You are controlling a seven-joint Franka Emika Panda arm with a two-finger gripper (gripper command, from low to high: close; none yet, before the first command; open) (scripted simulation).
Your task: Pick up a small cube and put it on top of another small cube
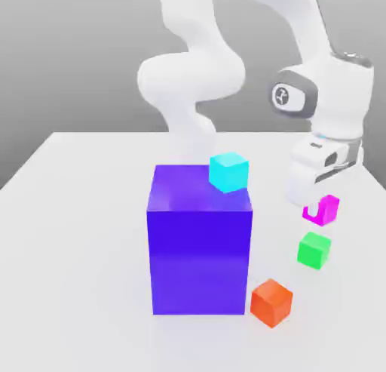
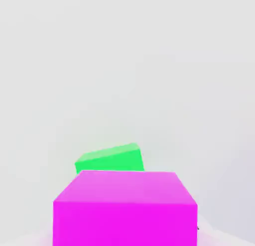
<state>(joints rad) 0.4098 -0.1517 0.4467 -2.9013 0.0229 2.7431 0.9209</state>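
Taking the tall purple block (image 1: pixel 200 242) as the landmark and reading across the exterior view from its left, the white table (image 1: pixel 68 235) lies bare on the block's left side, a wide open stretch out to the table's left edge. The block itself stands upright, and a cyan cube (image 1: pixel 228 171) sits on its top at the far right corner, reaching that corner's edges. Just off the block's lower right corner an orange cube (image 1: pixel 271 302) rests on the table, near the block but apart from it. Further right of the block, the green cube (image 1: pixel 314 250) sits on the table with free surface all around it. Above the green cube, and apart from it, the magenta cube (image 1: pixel 323 210) hangs in the air, pinched by the gripper (image 1: pixel 320 204), whose fingers are pressed against its sides. In the hand view the magenta cube (image 2: pixel 124 207) is close up, with the green cube (image 2: pixel 110 159) beyond its far edge, offset rather than squarely beneath.
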